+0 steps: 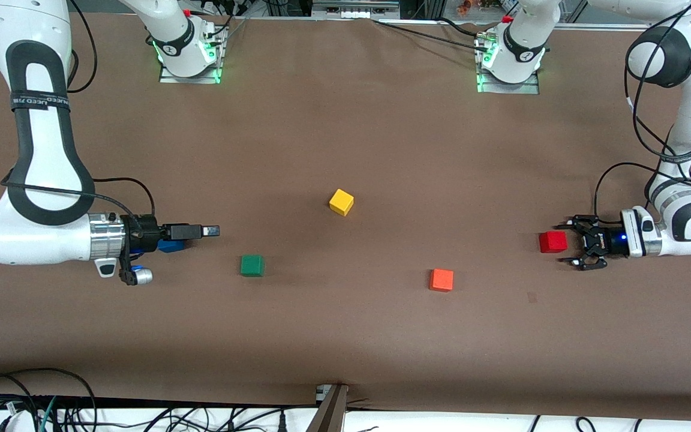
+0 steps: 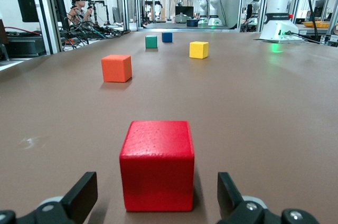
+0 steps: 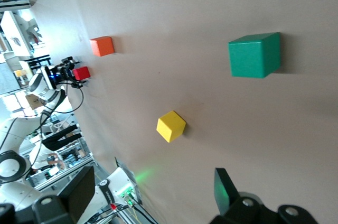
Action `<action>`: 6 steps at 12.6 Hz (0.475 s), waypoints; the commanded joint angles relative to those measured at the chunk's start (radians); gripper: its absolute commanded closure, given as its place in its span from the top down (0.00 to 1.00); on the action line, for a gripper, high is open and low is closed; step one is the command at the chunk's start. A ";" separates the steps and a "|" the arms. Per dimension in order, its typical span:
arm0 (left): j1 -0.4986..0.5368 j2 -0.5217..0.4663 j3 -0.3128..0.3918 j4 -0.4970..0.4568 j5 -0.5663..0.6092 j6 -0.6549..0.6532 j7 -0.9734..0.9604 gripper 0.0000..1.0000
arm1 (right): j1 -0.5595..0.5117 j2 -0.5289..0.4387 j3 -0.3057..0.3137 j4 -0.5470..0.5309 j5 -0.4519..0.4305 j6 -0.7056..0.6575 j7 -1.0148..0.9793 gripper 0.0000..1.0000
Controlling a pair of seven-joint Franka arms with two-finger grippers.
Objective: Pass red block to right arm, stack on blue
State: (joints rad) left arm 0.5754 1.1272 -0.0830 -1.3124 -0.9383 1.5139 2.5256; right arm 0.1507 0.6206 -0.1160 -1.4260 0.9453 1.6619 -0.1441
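The red block (image 1: pixel 553 242) is seen resting on the brown table (image 1: pixel 381 132) toward the left arm's end, and it is not gripped by anything. The left tool (image 1: pixel 573 242) is held low just beside it, its wide black claw-like fingers (image 2: pixel 79 197) spread wide so that the block lies just ahead of the fingertips, roughly on the line between them, with a gap on each side; no contact can be made out. In the left wrist view the red block (image 2: pixel 157 165) is shown upright and flat on the table, close before the tool. The blue cube (image 1: pixel 170 245) is found toward the right arm's end of the table, mostly covered in the front view by the right tool (image 1: pixel 212 230), which is held above it, reaching toward the middle of the table; its slim fingers (image 3: pixel 224 187) are seen standing wide apart in the right wrist view, with nothing held between them. An orange cube (image 1: pixel 441 279) is placed nearer to the front camera than the red block, toward the middle of the table. A green cube (image 1: pixel 252 265) lies near the right tool, and a yellow cube (image 1: pixel 341 201) is set farther from the front camera than both, about mid-table, turned at an angle to the others
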 commanded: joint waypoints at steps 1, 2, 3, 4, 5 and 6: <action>0.006 0.031 0.003 0.033 -0.033 -0.044 0.078 1.00 | -0.002 0.019 0.007 0.012 0.053 -0.011 -0.012 1.00; 0.006 0.033 0.003 0.033 -0.034 -0.050 0.079 1.00 | -0.002 0.021 0.025 0.012 0.055 -0.010 -0.012 1.00; 0.006 0.033 0.003 0.033 -0.034 -0.052 0.079 1.00 | -0.002 0.021 0.039 0.012 0.064 -0.002 -0.011 1.00; 0.004 0.034 0.003 0.033 -0.036 -0.052 0.079 1.00 | 0.000 0.022 0.045 0.012 0.111 0.001 -0.011 1.00; 0.003 0.033 0.003 0.033 -0.034 -0.054 0.079 1.00 | 0.012 0.028 0.051 0.015 0.143 0.007 -0.012 1.00; 0.003 0.033 0.003 0.032 -0.034 -0.054 0.079 1.00 | 0.024 0.031 0.053 0.015 0.148 0.034 -0.012 1.00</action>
State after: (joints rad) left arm 0.5770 1.1386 -0.0829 -1.3112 -0.9474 1.4858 2.5412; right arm 0.1630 0.6378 -0.0734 -1.4260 1.0577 1.6690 -0.1442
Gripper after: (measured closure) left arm 0.000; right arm 0.000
